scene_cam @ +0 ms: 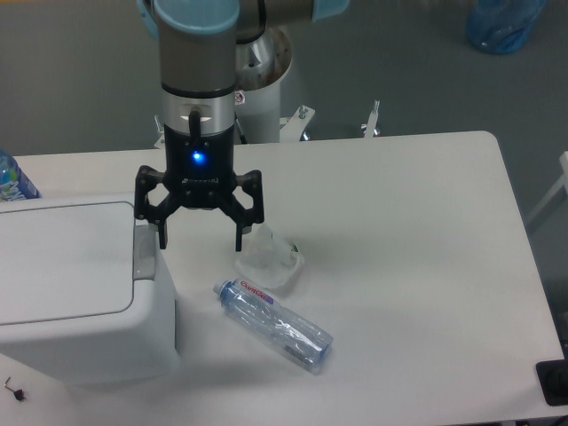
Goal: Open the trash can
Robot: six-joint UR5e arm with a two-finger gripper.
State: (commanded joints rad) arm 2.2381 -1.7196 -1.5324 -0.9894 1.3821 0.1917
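The trash can [80, 293] is a large white boxy bin at the left of the table, its flat lid [62, 262] down. A small grey push tab [145, 256] sits at the lid's right edge. My gripper [201, 240] hangs open and empty just right of the bin, its left fingertip [163, 238] close above the tab and its right fingertip [240, 241] over the table. I cannot tell whether the left finger touches the bin.
A clear plastic bottle [273, 324] lies on its side right of the bin. A crumpled whitish plastic bag [271, 259] lies just behind it, under the right finger. A blue bottle [13, 180] stands at the far left edge.
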